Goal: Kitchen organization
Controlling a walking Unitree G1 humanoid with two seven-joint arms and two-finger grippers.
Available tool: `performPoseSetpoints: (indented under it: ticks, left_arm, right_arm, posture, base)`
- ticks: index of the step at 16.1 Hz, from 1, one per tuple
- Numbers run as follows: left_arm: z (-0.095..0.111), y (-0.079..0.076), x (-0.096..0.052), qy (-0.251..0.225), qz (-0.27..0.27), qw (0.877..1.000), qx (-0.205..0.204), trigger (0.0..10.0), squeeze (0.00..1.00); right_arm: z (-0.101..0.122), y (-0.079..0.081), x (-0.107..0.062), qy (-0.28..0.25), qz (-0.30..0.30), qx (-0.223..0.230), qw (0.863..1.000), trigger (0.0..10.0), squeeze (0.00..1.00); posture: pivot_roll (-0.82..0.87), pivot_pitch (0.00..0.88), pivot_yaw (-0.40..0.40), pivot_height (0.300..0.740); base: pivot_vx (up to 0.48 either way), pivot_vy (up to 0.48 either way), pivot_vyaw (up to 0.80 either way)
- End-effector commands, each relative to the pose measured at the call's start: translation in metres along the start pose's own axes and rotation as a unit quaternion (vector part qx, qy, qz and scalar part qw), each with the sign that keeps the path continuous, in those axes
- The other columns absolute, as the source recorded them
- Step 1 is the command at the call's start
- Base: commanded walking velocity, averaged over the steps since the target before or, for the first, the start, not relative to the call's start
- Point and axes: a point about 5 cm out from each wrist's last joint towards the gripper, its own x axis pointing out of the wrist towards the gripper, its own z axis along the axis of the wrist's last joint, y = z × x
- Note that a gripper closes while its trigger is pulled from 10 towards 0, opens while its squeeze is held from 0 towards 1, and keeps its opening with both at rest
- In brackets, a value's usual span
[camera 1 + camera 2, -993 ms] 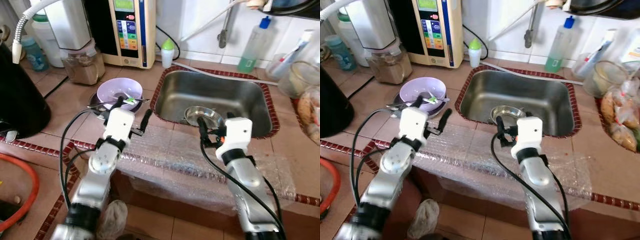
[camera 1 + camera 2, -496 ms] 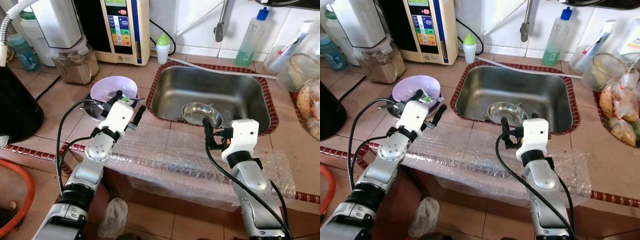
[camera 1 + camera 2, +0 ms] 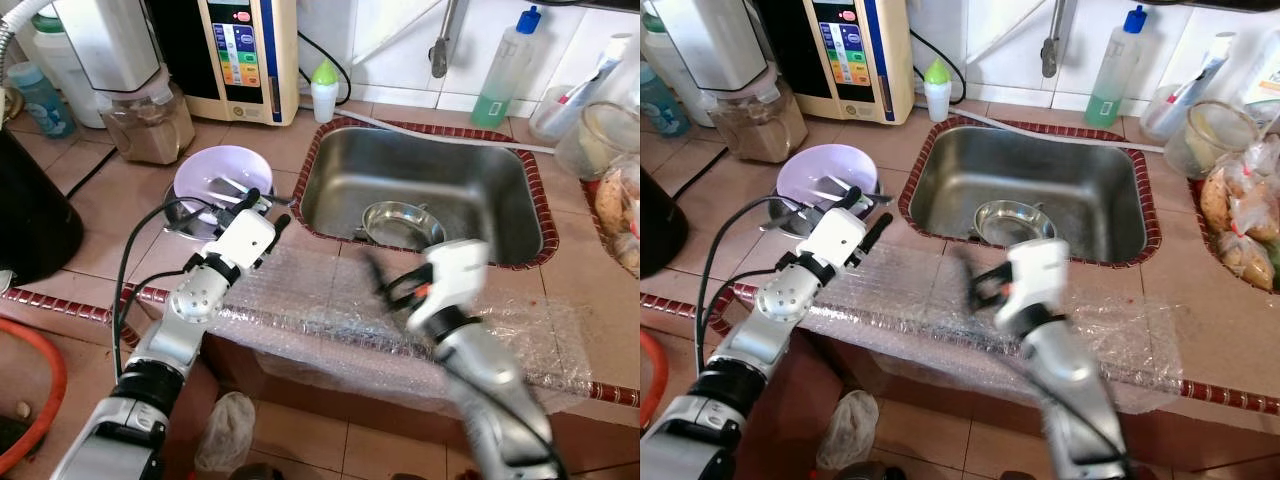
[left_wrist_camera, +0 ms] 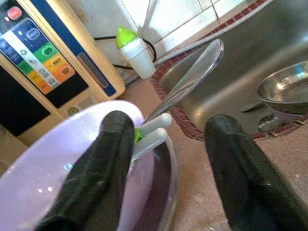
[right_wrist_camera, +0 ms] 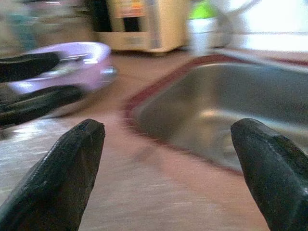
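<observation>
A purple bowl (image 3: 218,172) holding a metal spoon (image 4: 192,72) and white utensil handles (image 4: 151,132) sits on a metal dish on the tiled counter, left of the sink (image 3: 420,135). My left gripper (image 3: 268,206) is open, its fingertips right at the bowl's near right rim. A steel bowl (image 3: 402,220) lies in the sink basin. My right gripper (image 3: 385,280) is motion-blurred above the bubble wrap (image 3: 330,300) in front of the sink. In the right wrist view, this right gripper (image 5: 168,126) is wide open and empty.
A water ioniser (image 3: 245,50), a green-capped small bottle (image 3: 322,90) and a jar of brown powder (image 3: 145,120) stand behind the purple bowl. A green soap bottle (image 3: 500,85), a glass jar (image 3: 590,150) and food bags (image 3: 620,210) sit at the right. A black appliance (image 3: 30,210) stands at the left.
My right arm has swung left across the bubble wrap and is now blurred. My left gripper has edged up to the purple bowl's rim. The camera has shifted slightly.
</observation>
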Motion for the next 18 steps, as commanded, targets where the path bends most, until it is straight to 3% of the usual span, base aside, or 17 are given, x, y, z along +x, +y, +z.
performPoseSetpoints:
  ticks: [1,3,5,6,7,12,15,18]
  left_arm:
    - [-0.002,0.003,0.001,0.002,-0.002,1.0,0.014,3.3,0.0]
    - [-0.003,0.008,0.001,0.006,0.006,1.0,0.021,3.1,0.0]
    - [-0.002,0.011,0.002,0.005,0.012,1.0,0.025,1.5,0.0]
    - [-0.001,0.013,0.002,0.003,0.013,1.0,0.027,1.2,0.0]
    - [0.001,0.018,0.001,-0.001,0.019,0.999,0.036,0.0,0.0]
    - [0.005,0.03,0.001,-0.006,0.035,0.998,0.054,0.0,0.0]
    - [0.012,0.037,0.002,-0.02,0.06,0.996,0.064,1.2,0.0]
    - [0.02,0.043,0.001,-0.038,0.084,0.993,0.073,0.6,0.0]
  right_arm:
    - [0.003,0.004,-0.001,-0.002,0.018,0.009,1.0,10.0,0.0]
    - [0.001,0.008,-0.001,0.004,0.036,0.015,0.999,10.0,0.0]
    - [0.001,0.006,0.0,0.004,0.035,0.014,0.999,10.0,0.0]
    - [0.002,0.005,0.0,0.003,0.034,0.013,0.999,10.0,0.0]
    - [0.003,0.003,0.002,0.002,0.034,0.011,0.999,10.0,0.0]
    - [0.005,0.007,0.006,-0.002,0.055,0.02,0.998,10.0,0.0]
    - [0.007,0.006,0.008,-0.002,0.064,0.022,0.998,10.0,0.0]
    - [0.007,0.003,0.012,-0.005,0.064,0.018,0.998,10.0,0.0]
  posture:
    - [-0.08,0.07,0.037,0.74]
    - [-0.08,0.065,0.037,0.74]
    - [-0.08,0.058,0.038,0.74]
    - [-0.08,0.058,0.038,0.74]
    - [-0.07,0.051,0.039,0.74]
    - [-0.06,0.037,0.038,0.74]
    - [-0.05,0.029,0.039,0.74]
    - [-0.05,0.016,0.042,0.74]
  base:
    - [0.0,0.0,0.0]
    - [0.0,0.0,0.0]
    - [0.0,0.0,0.0]
    - [0.0,0.0,0.0]
    - [0.0,0.0,0.0]
    - [0.0,0.0,0.0]
    - [0.0,0.0,0.0]
    - [0.0,0.0,0.0]
